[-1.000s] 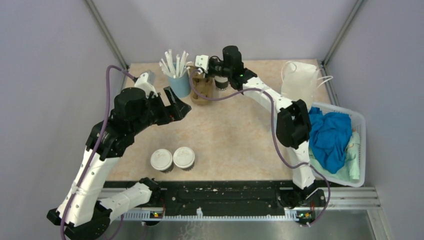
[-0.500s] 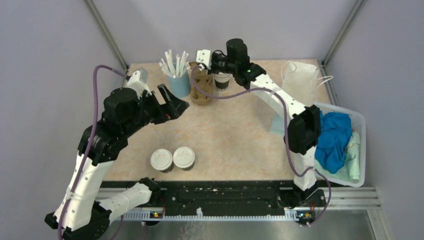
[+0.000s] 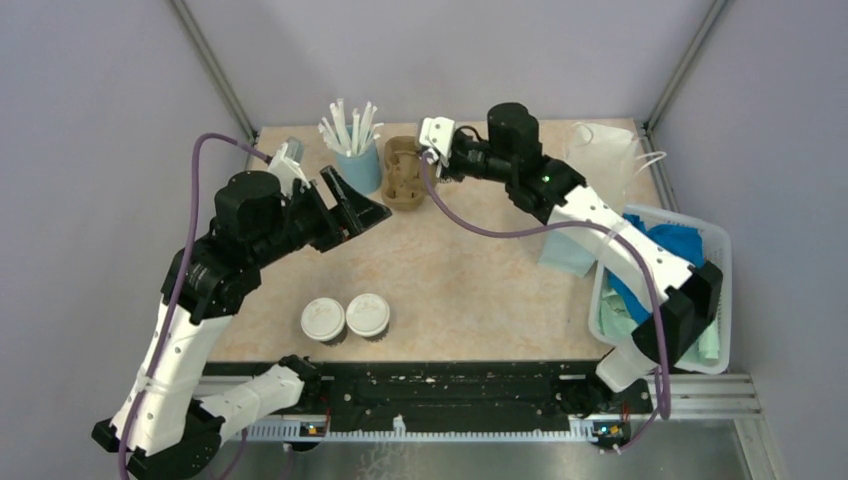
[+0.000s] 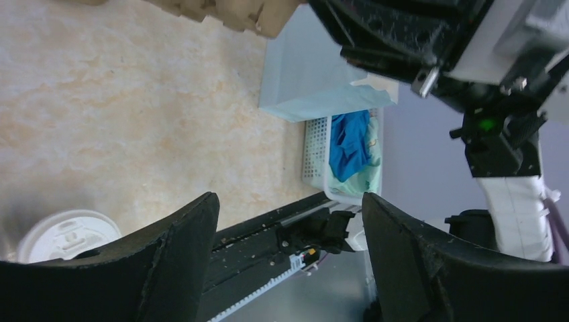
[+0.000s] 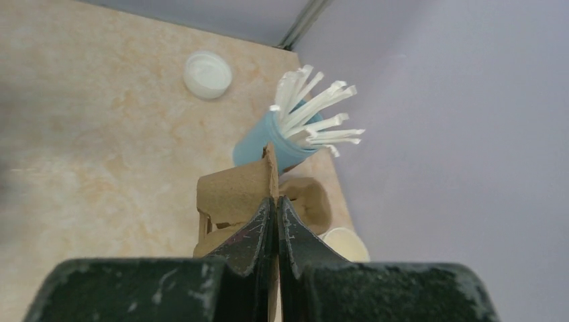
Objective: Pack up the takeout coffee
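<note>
takeout coffee cups, two small dark brown paper ones with round white plastic lids, stand close side by side near the front edge of the beige marbled desk: the left cup [image 3: 323, 320] and the right cup [image 3: 368, 315], both well apart from either arm.

since a second ago the right arm has swung its elbow out to the right, over the white mesh basket [image 3: 722, 250] of blue cloth, uncovering the pale blue side of a bag on the desk. the right end effector [image 3: 432, 150] has drawn back to the right, its fingers pressed together on the upright centre flap of the brown cardboard cup carrier [image 3: 403, 172], which has moved with them. the left end effector [image 3: 350, 205] has stayed about where it was, above the desk with its jaws spread wide and nothing between them.

lilac-grey walls and metal corner posts enclose the desk. a light blue cup of white straws [image 3: 357, 165] stands just left of the carrier, at the far side, and the white plastic bag [image 3: 600, 150] sits in the far right corner.
</note>
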